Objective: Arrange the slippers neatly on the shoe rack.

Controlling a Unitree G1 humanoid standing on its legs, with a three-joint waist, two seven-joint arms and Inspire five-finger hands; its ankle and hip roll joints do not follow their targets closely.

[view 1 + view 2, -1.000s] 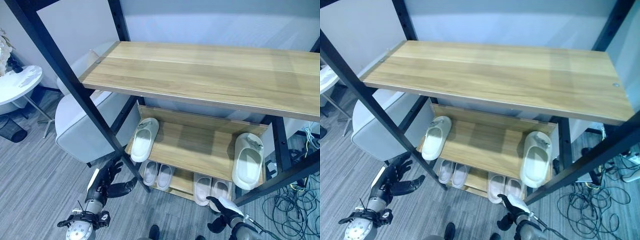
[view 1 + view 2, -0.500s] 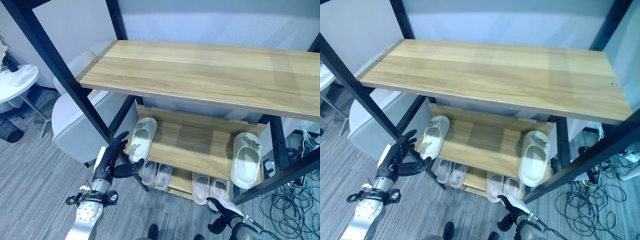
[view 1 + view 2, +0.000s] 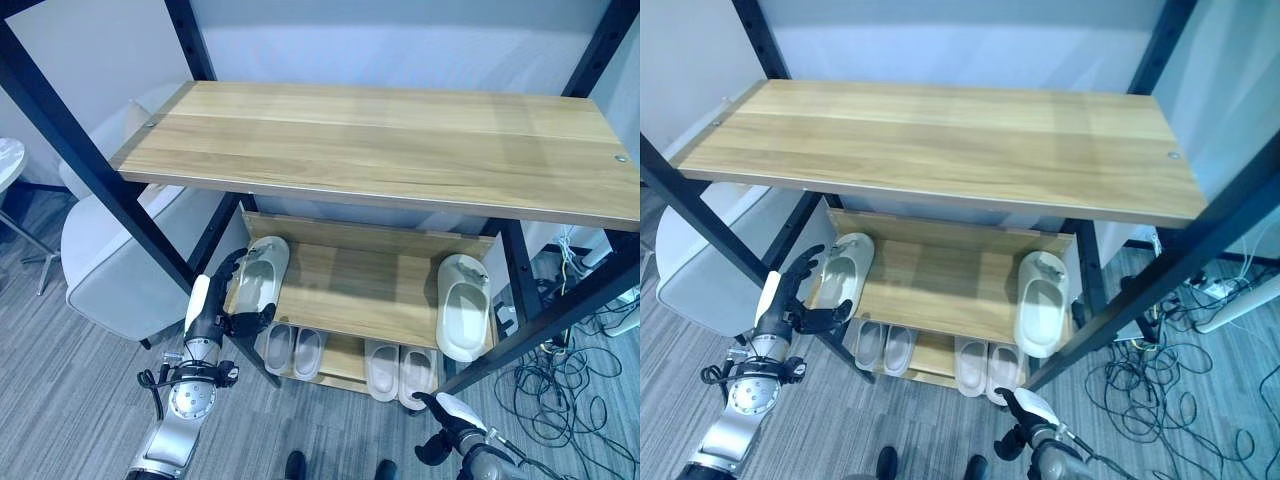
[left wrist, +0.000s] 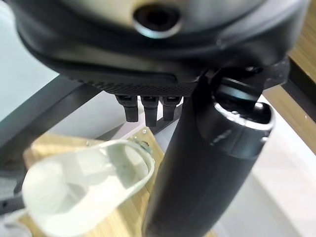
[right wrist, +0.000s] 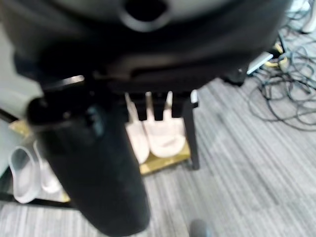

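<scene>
Left eye view: I'm holding my left hand (image 3: 215, 312) with fingers spread, just beside the left slipper (image 3: 258, 278) overhanging the middle shelf (image 3: 350, 290). I'm thinking grab its heel end squarely, then slide it toward the other slipper (image 3: 462, 318).

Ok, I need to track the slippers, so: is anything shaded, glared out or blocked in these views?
Left eye view: the top shelf shades the middle shelf's back, and the bottom pairs sit in shade; no harsh glare. Left wrist view: the left hand covers much, one slipper shows beyond. Right wrist view: the right hand blocks most, a pair beyond.
</scene>
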